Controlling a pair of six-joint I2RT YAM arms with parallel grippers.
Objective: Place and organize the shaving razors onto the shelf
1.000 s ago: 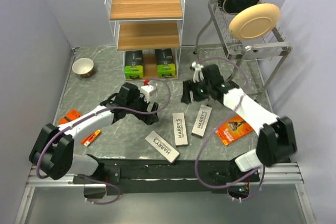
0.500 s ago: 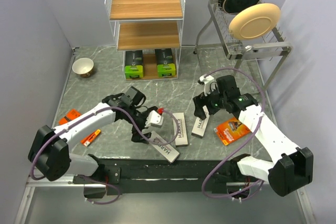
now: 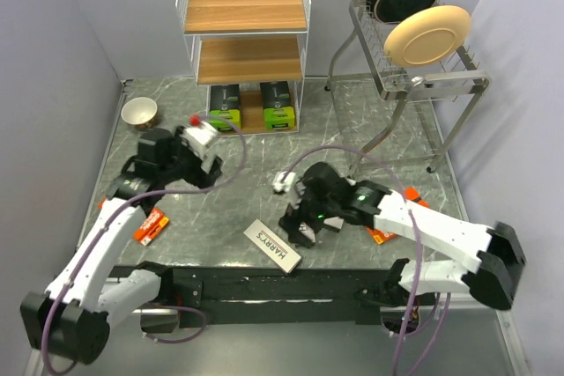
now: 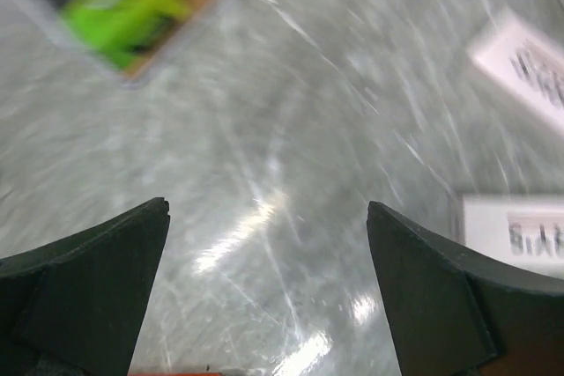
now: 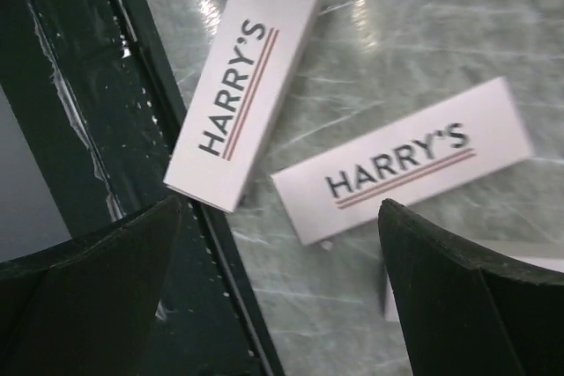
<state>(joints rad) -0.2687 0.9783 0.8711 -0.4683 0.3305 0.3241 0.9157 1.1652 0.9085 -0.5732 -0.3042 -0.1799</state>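
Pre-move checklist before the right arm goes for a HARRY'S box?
1. Right gripper open and empty: ok.
2. HARRY'S boxes in its wrist view: ok, two whole ones lying flat.
3. Near box fully on the table: not ok, one corner looks to poke over the front edge.
4. Left gripper open and empty: ok.
5. Shelf middle tier free: ok.

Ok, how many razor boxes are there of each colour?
Black and green boxes: 2
White HARRY'S boxes: 3, one only an edge
Orange packs: 2, both partly hidden
Total: 7
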